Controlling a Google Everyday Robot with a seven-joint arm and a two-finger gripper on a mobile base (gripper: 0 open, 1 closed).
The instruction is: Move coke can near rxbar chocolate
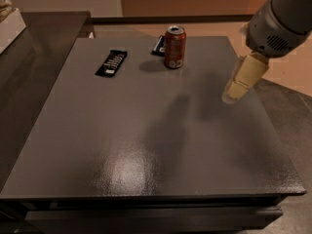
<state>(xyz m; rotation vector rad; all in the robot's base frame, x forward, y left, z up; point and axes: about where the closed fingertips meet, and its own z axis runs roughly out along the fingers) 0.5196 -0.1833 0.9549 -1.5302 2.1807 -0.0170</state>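
Note:
The coke can [175,47] stands upright near the far edge of the grey table [146,130], red with a silver top. The rxbar chocolate [111,63], a flat black wrapper with white lettering, lies to the can's left, about a can's height away. My gripper [233,94] hangs over the table's right side, well to the right of the can and nearer the camera, carried by the grey arm [282,21] entering from the upper right. It holds nothing.
A dark wrapper with a bluish-white label [158,45] lies just behind the can's left side. A darker counter [29,57] adjoins the table on the left, with a white object [7,23] at its far corner.

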